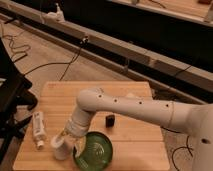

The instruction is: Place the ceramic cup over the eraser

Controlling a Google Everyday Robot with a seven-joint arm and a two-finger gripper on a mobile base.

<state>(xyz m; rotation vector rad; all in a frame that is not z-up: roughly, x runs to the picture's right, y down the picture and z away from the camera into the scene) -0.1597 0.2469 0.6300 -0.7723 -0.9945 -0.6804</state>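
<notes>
One two-finger gripper (70,139) hangs low over the front left part of the light wooden slatted table (135,132), its tip right against the small plain white ceramic cup (58,149); it is part open and not grasping the cup. The cup stands upright just at the gripper's 7 o'clock, near the table's front edge. At the gripper's 4 o'clock, close beside it, sits the round green bowl (98,151) with pale ring markings inside; its rim lies just beside the cup, and contact between the two cannot be made out. The tiny black rectangular eraser (110,119) lies on bare wood at about 2 o'clock from the gripper and 12 o'clock from the bowl, apart from both and well apart from the cup, so the cup is not over it. At the gripper's 9 o'clock a white tube-shaped bottle (38,127) lies on its side along the table's left edge, near the cup but not touching it. The white, rounded robot arm (132,106) runs from the gripper up and off toward 3 o'clock, crossing above the table's middle. Beyond the table, at 10 o'clock, dark cables (47,64) trail over the floor.
</notes>
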